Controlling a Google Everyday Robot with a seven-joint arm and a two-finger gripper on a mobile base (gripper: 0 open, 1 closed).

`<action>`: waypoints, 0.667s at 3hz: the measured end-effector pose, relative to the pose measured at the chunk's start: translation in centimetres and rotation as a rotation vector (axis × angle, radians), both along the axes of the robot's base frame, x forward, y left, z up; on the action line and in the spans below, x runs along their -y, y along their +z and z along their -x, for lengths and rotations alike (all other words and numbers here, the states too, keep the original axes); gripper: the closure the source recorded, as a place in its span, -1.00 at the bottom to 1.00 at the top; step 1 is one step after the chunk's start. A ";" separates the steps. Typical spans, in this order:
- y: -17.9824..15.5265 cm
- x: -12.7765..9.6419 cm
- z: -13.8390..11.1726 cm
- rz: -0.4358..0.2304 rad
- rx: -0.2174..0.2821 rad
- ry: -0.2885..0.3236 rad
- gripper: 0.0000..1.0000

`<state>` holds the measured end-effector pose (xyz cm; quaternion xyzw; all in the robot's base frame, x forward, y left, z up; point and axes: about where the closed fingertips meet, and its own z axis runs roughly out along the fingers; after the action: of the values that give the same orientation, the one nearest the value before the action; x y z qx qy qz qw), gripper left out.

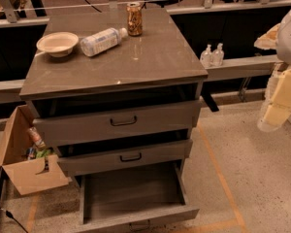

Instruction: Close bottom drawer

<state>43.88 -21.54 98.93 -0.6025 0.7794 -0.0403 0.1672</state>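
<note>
The bottom drawer (136,218) is the lowest of three grey-brown drawers in the cabinet (121,64). It is pulled far out toward me. Its wide shallow tray looks empty, and its small black handle (139,224) sits at the bottom edge of the view. The middle drawer (126,158) and the top drawer (119,123) each stand slightly out. My gripper (274,115) hangs at the right edge of the view on a white and yellow arm. It is well to the right of the cabinet, above the floor, and touches nothing.
On the cabinet top are a white bowl (57,43), a water bottle (103,41) on its side and a can (134,19). An open cardboard box (24,166) with items stands on the floor at left. Two small bottles (212,55) stand on a ledge at right.
</note>
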 end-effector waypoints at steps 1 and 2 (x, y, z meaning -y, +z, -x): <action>0.0 0.0 0.0 0.000 0.000 0.000 -1.00; 0.4 -0.2 0.1 0.004 0.017 -0.004 -0.68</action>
<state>43.76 -21.34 99.31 -0.6010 0.7790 -0.0473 0.1725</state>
